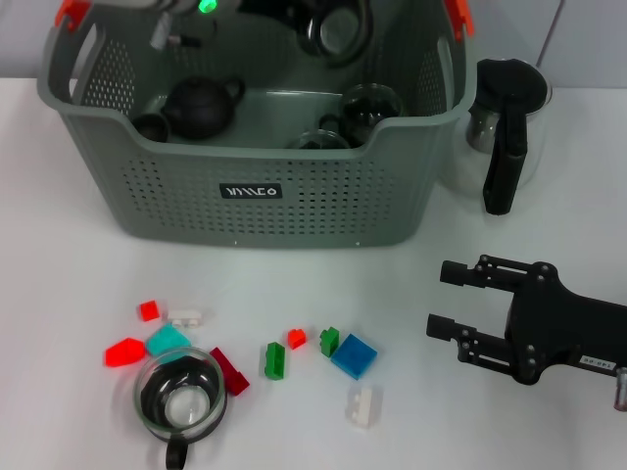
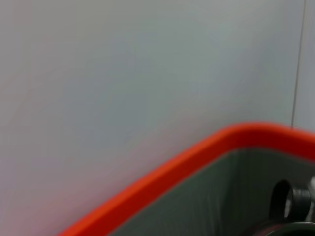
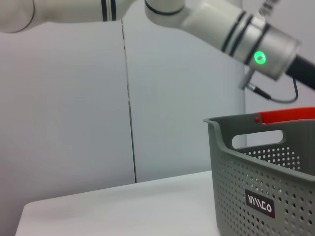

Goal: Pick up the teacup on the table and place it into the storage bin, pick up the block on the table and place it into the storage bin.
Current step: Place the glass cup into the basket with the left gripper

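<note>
The teacup (image 1: 180, 399), clear glass with a black handle, stood on the table (image 1: 59, 294) at seven o'clock from the storage bin (image 1: 253, 186), blocks (image 1: 353, 354) scattered just beside it. The right gripper (image 1: 438, 300) rested at four o'clock, fingers apart. The left gripper (image 1: 333, 24) hung over the bin; whether it was apart or together could not be told.

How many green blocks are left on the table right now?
2. One green block lies in front of the storage bin, left of a small red block; the other green block touches the blue block's left side. The teacup may hide more.
</note>
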Robot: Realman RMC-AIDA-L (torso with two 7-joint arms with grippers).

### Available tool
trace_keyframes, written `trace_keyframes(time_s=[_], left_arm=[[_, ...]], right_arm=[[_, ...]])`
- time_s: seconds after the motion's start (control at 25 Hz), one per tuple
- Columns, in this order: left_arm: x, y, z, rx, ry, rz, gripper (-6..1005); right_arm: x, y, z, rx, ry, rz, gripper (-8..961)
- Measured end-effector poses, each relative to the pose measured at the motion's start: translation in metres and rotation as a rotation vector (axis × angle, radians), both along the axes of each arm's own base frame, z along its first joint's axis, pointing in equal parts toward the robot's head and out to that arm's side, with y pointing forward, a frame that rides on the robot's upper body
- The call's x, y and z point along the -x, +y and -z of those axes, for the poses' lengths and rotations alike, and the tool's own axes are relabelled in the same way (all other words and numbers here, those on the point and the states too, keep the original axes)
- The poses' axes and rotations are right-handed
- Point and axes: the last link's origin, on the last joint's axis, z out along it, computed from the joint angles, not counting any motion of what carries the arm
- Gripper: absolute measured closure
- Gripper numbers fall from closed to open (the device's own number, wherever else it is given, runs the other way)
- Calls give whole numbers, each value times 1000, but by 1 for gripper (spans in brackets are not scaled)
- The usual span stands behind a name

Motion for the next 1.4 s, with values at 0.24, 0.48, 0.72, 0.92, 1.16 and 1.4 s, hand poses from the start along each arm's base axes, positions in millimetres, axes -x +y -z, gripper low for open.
trace_keyframes(time_s=[0.24,0.48,0.72,0.92,1.16,1.4], left_arm=[[3,9,27,4,141,-6,946],[-3,8,43,-36,244,63,944],[1,3,54,-33,344,106,942],[4,2,55,-23,335,90,940],[5,-1,62,8,361,93,937],[5,-1,63,15,361,90,789]], right_arm=[[0,0,0,-3,2,4,326],[0,1,1,-5,0,5,325],[1,2,0,-5,1,2,325],[1,1,1,-3,1,1,325],[1,1,0,-2,4,-1,326],[1,1,0,-2,4,-1,326]])
